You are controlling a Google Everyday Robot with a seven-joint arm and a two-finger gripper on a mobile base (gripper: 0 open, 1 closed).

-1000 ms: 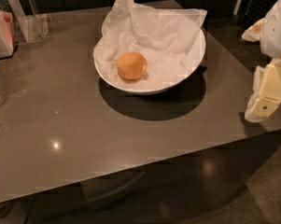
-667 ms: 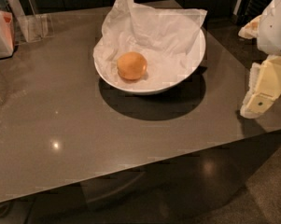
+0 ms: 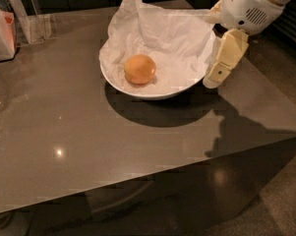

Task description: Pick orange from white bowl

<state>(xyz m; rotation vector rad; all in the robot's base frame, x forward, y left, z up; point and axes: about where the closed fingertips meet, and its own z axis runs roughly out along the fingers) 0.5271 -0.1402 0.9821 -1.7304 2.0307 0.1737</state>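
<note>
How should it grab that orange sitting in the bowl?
Probably from above, across the orange's round middle: it lies exposed on the paper, while the white bowl's rim and raised paper block sideways approaches. The gripper hangs at the bowl's right rim.

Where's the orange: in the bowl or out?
In: the orange rests on paper inside the white bowl; the end effector hangs beside the bowl's rim, off the fruit.

End effector beside white bowl containing orange.
</note>
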